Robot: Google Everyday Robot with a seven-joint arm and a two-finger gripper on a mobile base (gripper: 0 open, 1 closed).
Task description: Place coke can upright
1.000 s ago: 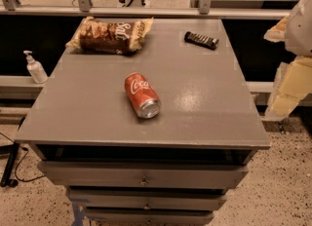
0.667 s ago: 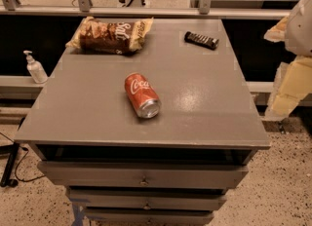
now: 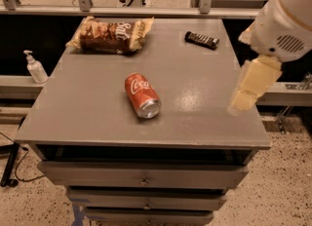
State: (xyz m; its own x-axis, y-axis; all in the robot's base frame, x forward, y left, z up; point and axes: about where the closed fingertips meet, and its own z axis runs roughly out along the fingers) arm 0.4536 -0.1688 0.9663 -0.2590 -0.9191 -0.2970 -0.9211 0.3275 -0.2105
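The coke can (image 3: 142,95) lies on its side near the middle of the grey cabinet top (image 3: 87,118). It is red with white script, and its silver end faces the front right. My gripper (image 3: 243,99) hangs at the right, above the top's right edge, pointing down. It is well to the right of the can, apart from it, and holds nothing that I can see.
A brown-and-cream snack bag (image 3: 111,35) lies at the back left of the top. A dark candy bar (image 3: 202,39) lies at the back right. A sanitiser pump bottle (image 3: 35,67) stands on a ledge to the left. Drawers (image 3: 142,176) are below the front edge.
My arm and gripper have moved left, further into view and over the right edge of the top. The can, bag and bar have not moved.
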